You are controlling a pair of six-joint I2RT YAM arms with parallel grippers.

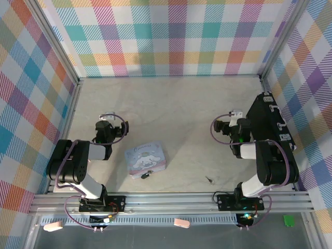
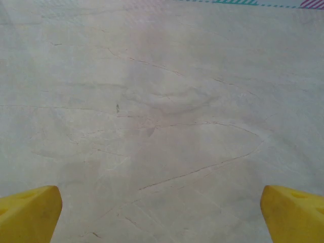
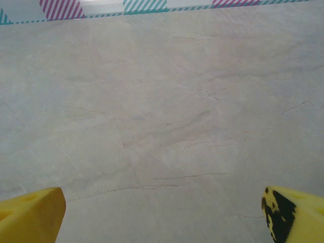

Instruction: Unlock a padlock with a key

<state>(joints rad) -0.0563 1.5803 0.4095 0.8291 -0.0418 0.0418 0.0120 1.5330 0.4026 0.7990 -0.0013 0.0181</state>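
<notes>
**Visitor:** Two arms poised over the pale marbled tabletop [image 1: 171, 104]. How does the left gripper [image 2: 162, 215] stand?

**Technician:** Spread wide. Its yellow fingers [image 2: 28, 212] sit far apart, with just tabletop between them.

**Visitor:** And the tiny black padlock [image 1: 147, 174]?

**Technician:** Back toward the arm bases from that gripper and off to its right. It lies at the near edge of the rectangular pastel-blue cartoon-print tin box [image 1: 145, 158]. From here it is too small to say whether the two touch.

**Visitor:** The right gripper [image 3: 162, 215]?

**Technician:** Splayed the same way, a yellow finger [image 3: 30, 215] at each side above bare table.

**Visitor:** Where is the key?

**Technician:** The slim dark metal key [image 1: 209, 179] lies flat on the table. It is nearer the bases than the right gripper, a little to its left and well apart from it. It is also well apart from the padlock and the tin box.
</notes>
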